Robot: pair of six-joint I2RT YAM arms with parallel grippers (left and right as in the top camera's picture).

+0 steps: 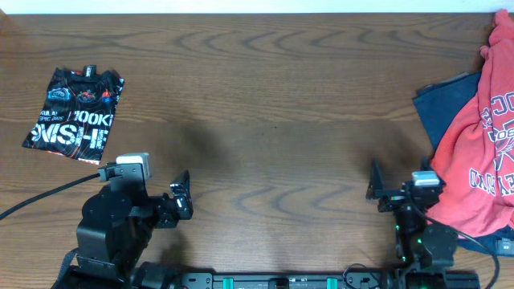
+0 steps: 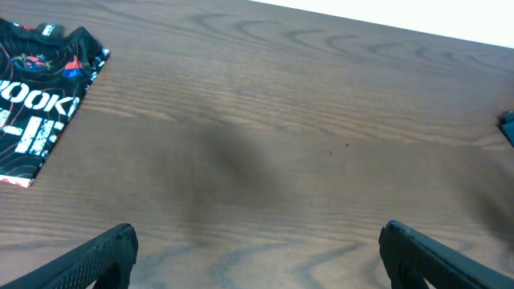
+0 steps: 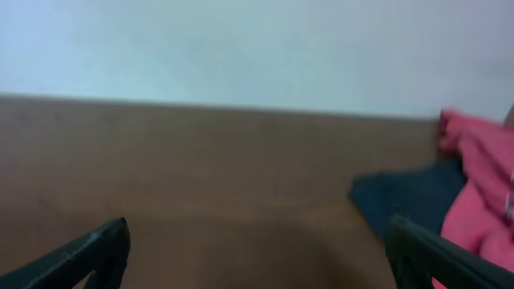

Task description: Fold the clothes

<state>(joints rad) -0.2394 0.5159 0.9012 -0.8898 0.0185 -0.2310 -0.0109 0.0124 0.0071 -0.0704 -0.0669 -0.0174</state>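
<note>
The black jersey (image 1: 74,111) lies near the far-left corner of the bench (image 1: 273,96). It is a flat, compact rectangle with the collar towards the far edge and the white lettering facing up. It looks folded, so leave it alone.

Your left arm (image 1: 112,225) sits at the near edge, left of centre. The left jaws are apart and hold nothing. Your right arm (image 1: 422,233) is at the near edge towards the right, and the right jaws are also spread and empty.

At the right edge a coral sweatshirt (image 1: 482,152) is heaped over a navy garment (image 1: 442,108). I judge the step in hand to be fetching one of these. Take the coral one first, since it lies on top. Pinch a single layer at its bench-side border and drag it to the bare middle. Keep the navy piece from trailing along.

Only the overhead shows most of the heap and both arms together. The left wrist view shows the jersey's near-right edge lying flat on the wood, plus a dark sliver at its own right border. The right wrist view is blurred. It does show bare wood between its open jaws, with the navy cloth ahead and to the right.
</note>
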